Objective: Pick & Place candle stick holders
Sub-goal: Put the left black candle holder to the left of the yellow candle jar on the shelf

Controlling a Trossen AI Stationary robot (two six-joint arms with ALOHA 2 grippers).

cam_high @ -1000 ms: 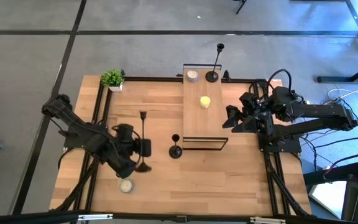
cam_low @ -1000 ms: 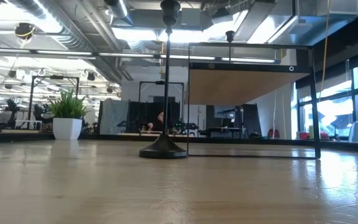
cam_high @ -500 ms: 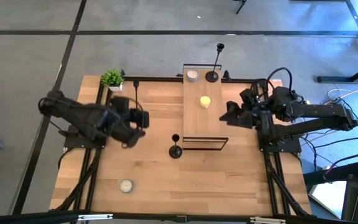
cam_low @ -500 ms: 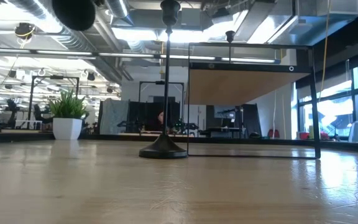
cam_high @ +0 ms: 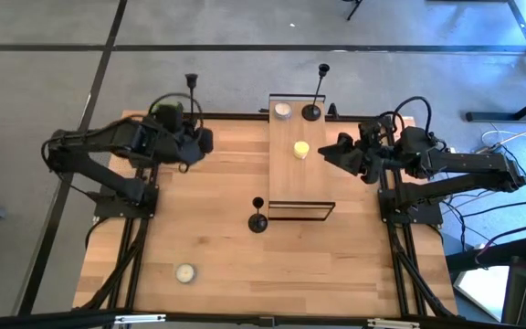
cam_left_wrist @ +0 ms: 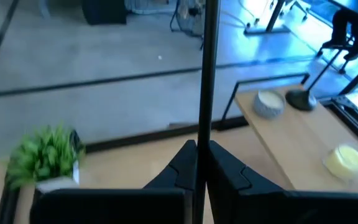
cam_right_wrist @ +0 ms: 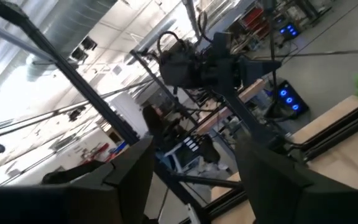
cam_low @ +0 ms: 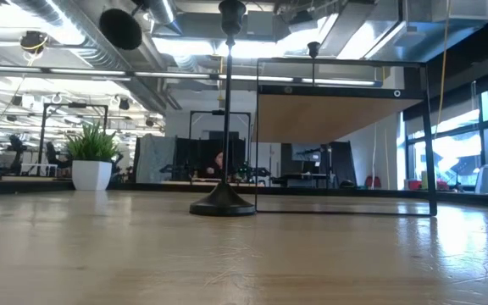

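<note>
Three candle stick holders show from above. The left gripper (cam_high: 193, 137) has swung from mid-surface a second ago to the far left corner, beside the potted plant (cam_high: 165, 113). Its fingers are clamped on a tall holder (cam_high: 190, 87) whose top pokes past the surface (cam_high: 226, 265) edge. The short holder (cam_high: 257, 217) stands unmoved in front of the raised shelf (cam_high: 286, 178), and the second tall holder (cam_high: 315, 96) stands at the shelf's far end beside a white candle (cam_high: 283, 111). The right gripper (cam_high: 325, 152) hovers just off the shelf's right side, fingers apart, nearer the yellow candle (cam_high: 301, 149) than before.

Level with the surface, the short holder (cam_low: 225, 127) stands as it did, and the carried holder's round base (cam_low: 121, 29) hangs high at upper left.

From the left wrist, the fingers (cam_left_wrist: 182, 168) pinch the thin stem (cam_left_wrist: 207, 68).

From the right wrist, two fingers (cam_right_wrist: 129, 168) stand well apart.
</note>
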